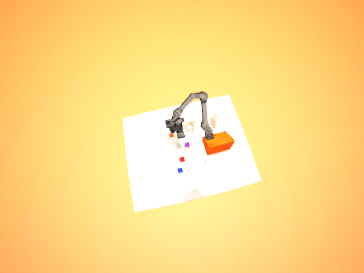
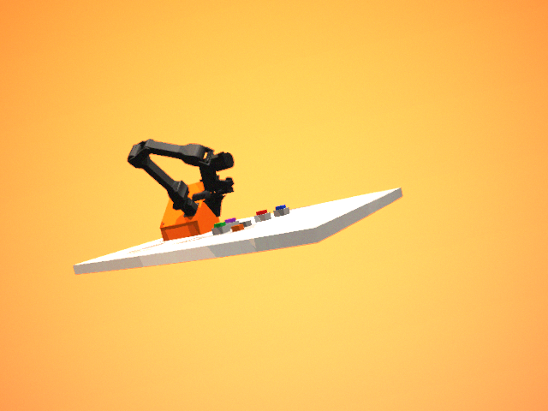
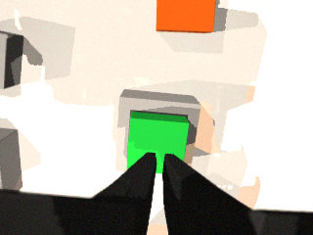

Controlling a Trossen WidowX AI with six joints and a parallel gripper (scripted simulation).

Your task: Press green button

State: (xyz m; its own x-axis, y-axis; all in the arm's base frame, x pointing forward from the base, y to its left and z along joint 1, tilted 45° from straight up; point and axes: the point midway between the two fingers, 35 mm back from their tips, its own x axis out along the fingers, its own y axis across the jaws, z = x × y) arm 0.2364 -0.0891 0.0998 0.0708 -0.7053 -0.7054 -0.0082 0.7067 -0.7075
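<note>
White slab point(image 1: 152, 187) carries orange base box point(image 1: 219, 143) near right edge. Mid-slab: purple button point(image 1: 186, 144), red button point(image 1: 182, 159), blue button point(image 1: 180, 170) in line toward front edge. Green button point(image 2: 219, 226), orange block point(image 1: 171, 135), grey block point(image 1: 178, 144) beside them.
</note>
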